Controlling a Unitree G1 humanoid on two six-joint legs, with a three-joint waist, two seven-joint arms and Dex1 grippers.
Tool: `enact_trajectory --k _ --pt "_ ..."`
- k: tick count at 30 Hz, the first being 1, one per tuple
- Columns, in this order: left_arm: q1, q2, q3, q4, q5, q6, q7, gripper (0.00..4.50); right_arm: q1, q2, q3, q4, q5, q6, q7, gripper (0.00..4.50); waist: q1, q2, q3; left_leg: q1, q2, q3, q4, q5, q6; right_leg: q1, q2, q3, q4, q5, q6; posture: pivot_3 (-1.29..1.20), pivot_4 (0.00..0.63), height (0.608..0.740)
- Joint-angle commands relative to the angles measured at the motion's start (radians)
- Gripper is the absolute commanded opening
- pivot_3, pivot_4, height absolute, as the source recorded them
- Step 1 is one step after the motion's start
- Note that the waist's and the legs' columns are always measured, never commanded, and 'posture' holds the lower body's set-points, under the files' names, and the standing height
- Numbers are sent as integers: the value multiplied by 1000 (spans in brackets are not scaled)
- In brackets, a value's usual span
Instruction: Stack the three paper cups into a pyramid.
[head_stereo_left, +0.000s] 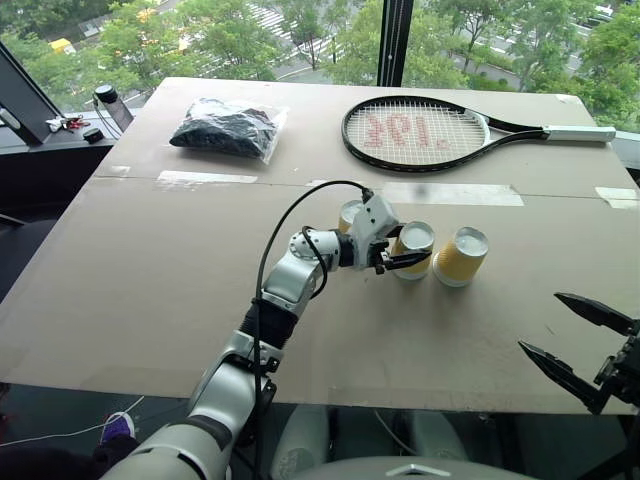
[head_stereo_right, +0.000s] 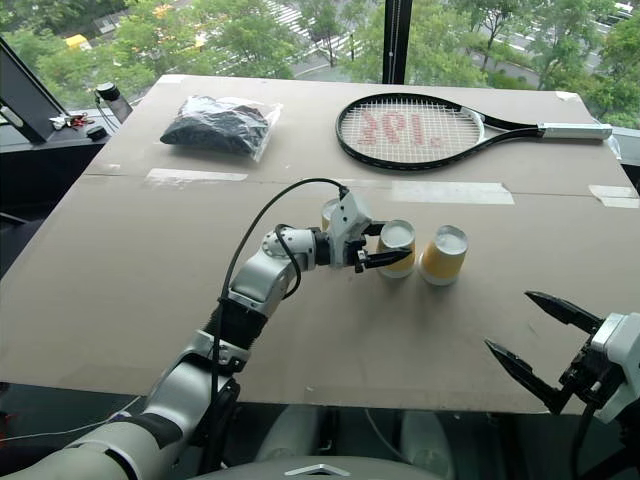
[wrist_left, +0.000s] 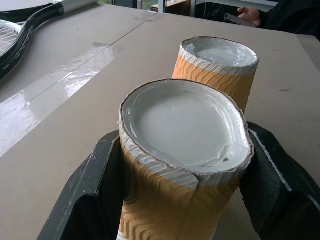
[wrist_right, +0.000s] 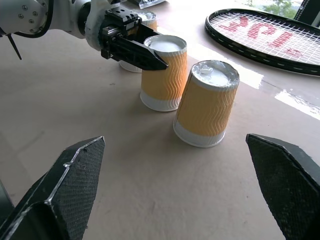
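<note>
Your left hand (head_stereo_left: 404, 262) reaches level across the surface (head_stereo_left: 150, 300), its black fingers (wrist_left: 90, 200) closed on the sides of the middle paper cup (head_stereo_left: 414, 250). That cup stands upside down, white base up. Your right hand (head_stereo_left: 585, 345) hangs at the near right edge, fingers spread wide, holding nothing. The right cup (head_stereo_left: 461, 256) is inverted and standing flat, just beside the middle one. The third cup (head_stereo_left: 349, 214) sits behind the left wrist, partly hidden.
</note>
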Motion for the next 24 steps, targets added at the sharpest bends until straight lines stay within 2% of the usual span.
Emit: enact_trajectory --k 1,7,12,17,22,23,24 --pt "-26 -10 16 -2 -11 -13 -6 2559 -50 -37 -49 38 51 22 2 4500 0 0 0 0 0 0 0 0 0 0 0 0 0 0 0 0 150 740" --pt "-43 -24 20 15 -13 -10 -18 2559 -239 -250 -159 276 145 83 168 4500 0 0 0 0 -1 2 1 0 1 0 0 2 0 0 1 0 150 740" --pt "-52 -22 25 28 -15 -12 -32 2559 -274 -381 -210 345 187 169 336 4500 2 0 0 -1 0 -1 0 -1 1 0 0 0 -1 0 0 0 150 740" --pt "-54 -19 24 31 -15 -9 -47 2559 -292 -427 -237 369 177 204 421 4500 1 0 0 -2 0 0 1 -1 1 0 0 0 -1 0 1 0 150 740" --pt "-50 -6 18 36 -9 -7 -64 2559 -317 -413 -239 375 153 207 428 4500 1 0 1 -2 0 0 1 -1 1 0 0 0 -1 0 1 0 150 740" --pt "-49 -4 18 37 -12 5 -69 3524 -319 -409 -237 376 148 205 428 4500 1 0 0 -2 0 0 1 -1 1 0 0 0 -1 0 1 0 150 740" --pt "-48 -3 20 39 -11 5 -67 3588 -320 -405 -236 378 143 202 428 4500 1 0 0 -2 0 0 1 -1 1 0 0 0 -1 0 1 0 150 740"
